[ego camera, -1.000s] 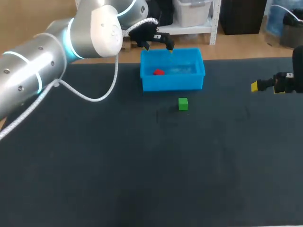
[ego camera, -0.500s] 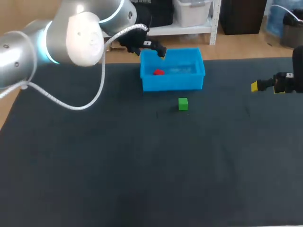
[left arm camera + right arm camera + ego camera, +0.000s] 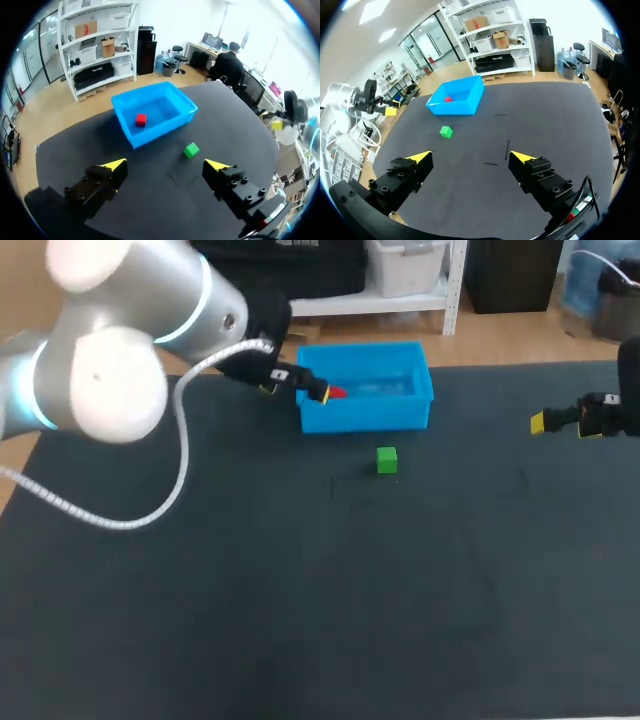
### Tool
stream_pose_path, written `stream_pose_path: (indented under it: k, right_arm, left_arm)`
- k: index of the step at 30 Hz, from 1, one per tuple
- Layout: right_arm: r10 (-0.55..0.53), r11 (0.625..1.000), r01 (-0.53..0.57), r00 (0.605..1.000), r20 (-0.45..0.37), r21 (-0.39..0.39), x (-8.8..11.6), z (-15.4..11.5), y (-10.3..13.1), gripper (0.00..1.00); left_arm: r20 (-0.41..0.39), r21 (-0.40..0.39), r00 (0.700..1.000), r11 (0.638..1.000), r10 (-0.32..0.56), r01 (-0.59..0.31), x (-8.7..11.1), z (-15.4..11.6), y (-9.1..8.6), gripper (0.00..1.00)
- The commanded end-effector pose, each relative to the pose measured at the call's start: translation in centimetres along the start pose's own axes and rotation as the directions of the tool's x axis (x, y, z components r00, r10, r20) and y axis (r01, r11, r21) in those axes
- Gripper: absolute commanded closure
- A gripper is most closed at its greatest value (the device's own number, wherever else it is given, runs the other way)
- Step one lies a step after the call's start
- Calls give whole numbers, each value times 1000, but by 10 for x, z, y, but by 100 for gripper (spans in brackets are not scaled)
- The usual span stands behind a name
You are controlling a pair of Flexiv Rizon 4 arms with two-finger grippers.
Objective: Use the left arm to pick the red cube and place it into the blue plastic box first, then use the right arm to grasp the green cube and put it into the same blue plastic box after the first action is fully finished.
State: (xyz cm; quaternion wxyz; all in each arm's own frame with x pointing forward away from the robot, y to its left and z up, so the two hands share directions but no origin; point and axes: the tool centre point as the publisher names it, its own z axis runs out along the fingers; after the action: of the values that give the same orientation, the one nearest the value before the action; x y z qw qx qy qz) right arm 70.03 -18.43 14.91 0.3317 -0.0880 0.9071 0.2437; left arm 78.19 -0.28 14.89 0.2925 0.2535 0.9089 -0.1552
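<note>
The small red cube (image 3: 141,119) lies inside the blue plastic box (image 3: 160,133), well ahead of the left fingers (image 3: 114,165), which stand wide open and hold nothing. The small green cube (image 3: 190,149) rests on the dark counter (image 3: 235,130), ahead of these fingers and just before the box. The right fingers (image 3: 421,157) are also wide open and empty, well apart from both cubes.

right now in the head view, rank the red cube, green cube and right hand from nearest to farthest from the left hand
From the left hand:
1. red cube, inside the blue box, just beside the hand.
2. green cube, on the table on the box's near side.
3. right hand, far off at the right side of the table.
</note>
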Motion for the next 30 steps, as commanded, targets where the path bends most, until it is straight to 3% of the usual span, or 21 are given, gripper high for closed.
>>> stream_pose_path:
  k: [1,9,17,30]
  right_arm:
    - [-1,1000,1,1000,-2,-1,0,0,0,0]
    - [-1,1000,1,1000,-2,-1,0,0,0,0]
    - [-1,1000,1,1000,-2,-1,0,0,0,0]
    - [-1,1000,1,1000,-2,-1,0,0,0,0]
  left_arm:
    - [183,6,983,1000,6,-7,41,-24,0,0]
    - [155,34,988,999,2,-7,61,-36,4,0]
    - [138,112,990,994,2,-17,87,-40,2,0]
    - [73,148,996,988,43,-54,108,-50,8,0]
